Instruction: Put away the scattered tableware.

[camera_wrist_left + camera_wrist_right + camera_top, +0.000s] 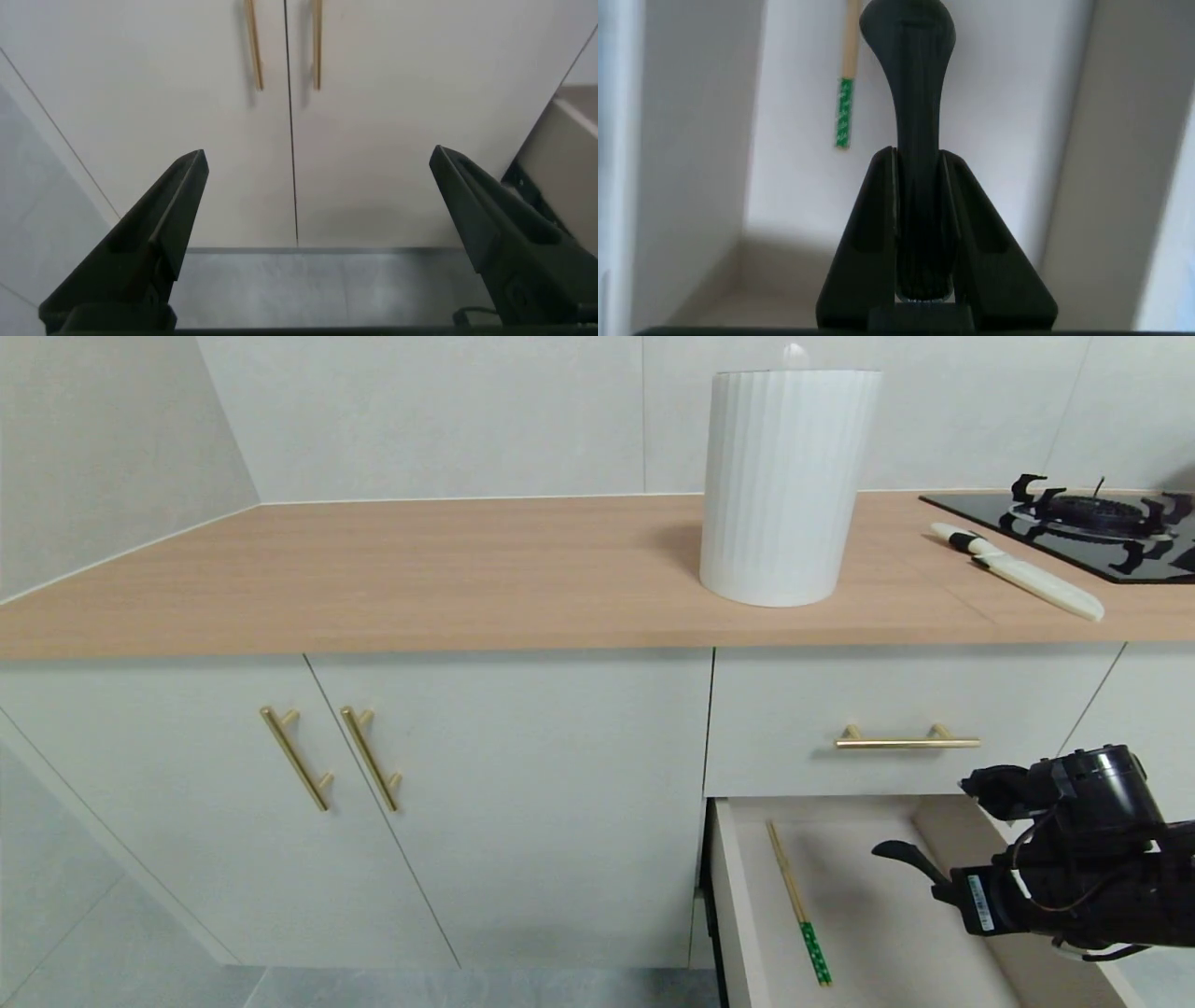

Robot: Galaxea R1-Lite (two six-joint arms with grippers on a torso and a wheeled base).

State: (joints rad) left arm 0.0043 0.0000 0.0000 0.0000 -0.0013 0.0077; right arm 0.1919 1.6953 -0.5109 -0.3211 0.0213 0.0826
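My right gripper hangs over the open drawer, shut on a black utensil whose rounded end sticks out past the fingers. In the right wrist view the black utensil is clamped between the fingers of the right gripper, above the drawer's pale floor. A pair of wooden chopsticks with green patterned ends lies in the drawer, also seen as chopsticks. A white knife with a black band lies on the counter. My left gripper is open and empty, facing the cabinet doors.
A tall white ribbed canister stands on the wooden counter. A black gas hob sits at the far right. Above the open drawer is a shut drawer with a gold handle. Two cabinet doors with gold handles are shut.
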